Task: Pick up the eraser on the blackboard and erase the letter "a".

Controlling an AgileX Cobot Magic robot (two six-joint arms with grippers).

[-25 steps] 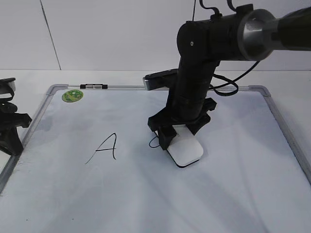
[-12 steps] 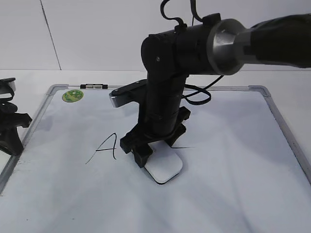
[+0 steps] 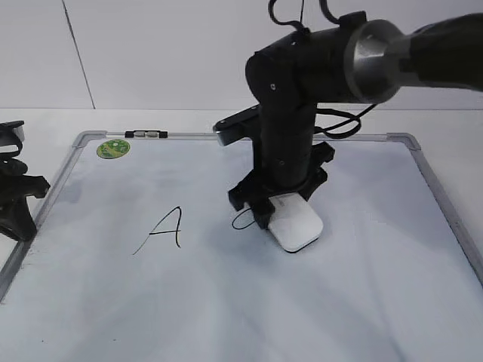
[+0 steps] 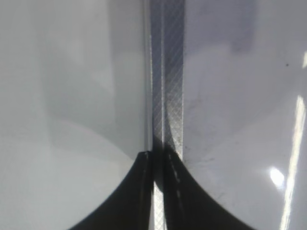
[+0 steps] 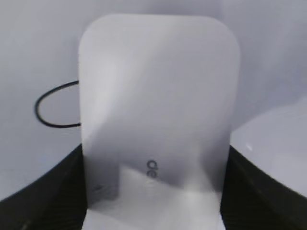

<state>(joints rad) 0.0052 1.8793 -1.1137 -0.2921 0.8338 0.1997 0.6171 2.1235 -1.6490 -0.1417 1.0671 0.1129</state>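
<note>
The blackboard (image 3: 423,170) is a white board with a grey frame lying flat. My right gripper (image 3: 284,204) is shut on the white eraser (image 3: 298,226) and presses it flat on the board at its middle. In the right wrist view the eraser (image 5: 158,91) fills the space between the jaws (image 5: 153,196). The loop of the letter "a" (image 3: 241,220) shows just left of the eraser, also in the right wrist view (image 5: 50,108); its tail is hidden or gone. My left gripper (image 3: 16,202) rests shut at the board's left edge, over the frame (image 4: 168,72), with its jaws (image 4: 158,191) empty.
An uppercase "A" (image 3: 167,228) is drawn left of the eraser. A round green sticker (image 3: 113,148) and a small black-and-silver clip (image 3: 146,134) sit at the board's far left corner. A white wall stands behind the table.
My right gripper slid the eraser left and nearer over the "a", then back right. The tail seen half a second ago no longer shows. The left arm has not moved.
</note>
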